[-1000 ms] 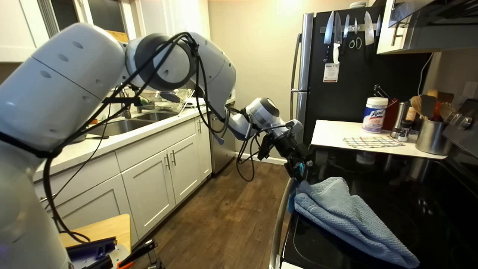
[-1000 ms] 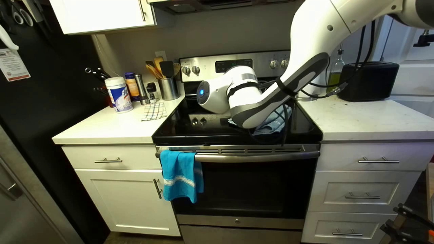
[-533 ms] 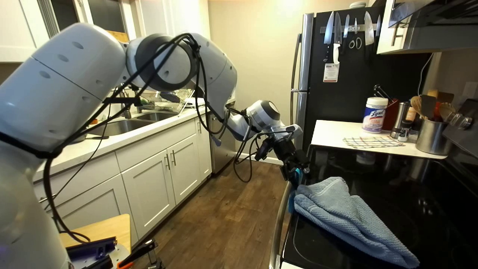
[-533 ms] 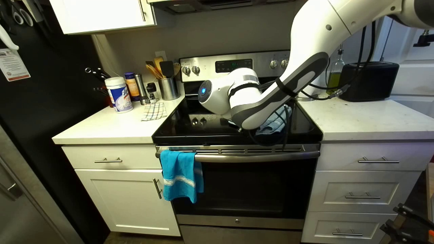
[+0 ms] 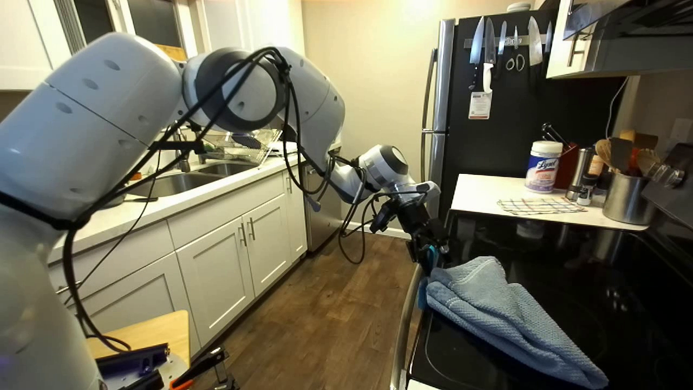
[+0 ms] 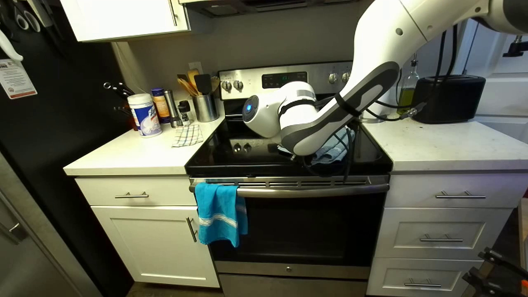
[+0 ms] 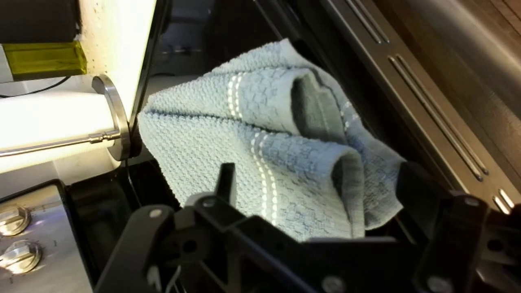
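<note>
A folded grey-blue towel (image 5: 503, 311) lies on the black glass stovetop near its front edge. My gripper (image 5: 433, 260) is angled downward at the towel's near corner; whether it touches the cloth I cannot tell. In the wrist view the jaws stand wide apart, and the towel (image 7: 211, 142) spreads in front of and between the fingertips (image 7: 226, 179), its rolled hems and white stitched lines showing. Nothing is gripped. The arm covers the gripper and part of the towel (image 6: 333, 148) in an exterior view.
A bright blue towel (image 6: 220, 214) hangs on the oven handle (image 6: 305, 192). Wipes (image 6: 144, 115), a utensil holder (image 6: 205, 108) and a checked cloth (image 6: 187, 136) occupy the counter beside the stove. A toaster (image 6: 449, 99) and oil bottle (image 6: 407, 90) stand on the opposite side.
Over the last second my gripper has tilted and shifted slightly, its fingers a little lower by the towel's corner; the last half second brings hardly any motion. The towel has stayed put.
</note>
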Motion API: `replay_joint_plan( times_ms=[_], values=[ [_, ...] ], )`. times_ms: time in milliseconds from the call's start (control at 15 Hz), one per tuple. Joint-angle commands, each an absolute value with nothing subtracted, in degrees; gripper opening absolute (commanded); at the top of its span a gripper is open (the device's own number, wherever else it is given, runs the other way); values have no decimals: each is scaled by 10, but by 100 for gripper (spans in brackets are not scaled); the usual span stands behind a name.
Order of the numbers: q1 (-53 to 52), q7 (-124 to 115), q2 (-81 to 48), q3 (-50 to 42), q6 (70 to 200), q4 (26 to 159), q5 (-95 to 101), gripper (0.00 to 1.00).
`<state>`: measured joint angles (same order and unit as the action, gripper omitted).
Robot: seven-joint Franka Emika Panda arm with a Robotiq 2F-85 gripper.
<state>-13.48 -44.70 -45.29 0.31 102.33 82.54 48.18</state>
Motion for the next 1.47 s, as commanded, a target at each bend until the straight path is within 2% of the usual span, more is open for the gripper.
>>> replay_joint_plan(
  times_ms=[0,867,1333,1400],
  values=[
    [-119,-425,-429,-1,1046,855,455,100],
    [-98,-430,-419,-21,1059,864,435,100],
    [-101,-445,-357,-25,1081,909,447,100],
    [-100,-446,-349,-26,1087,916,449,75]
  ],
)
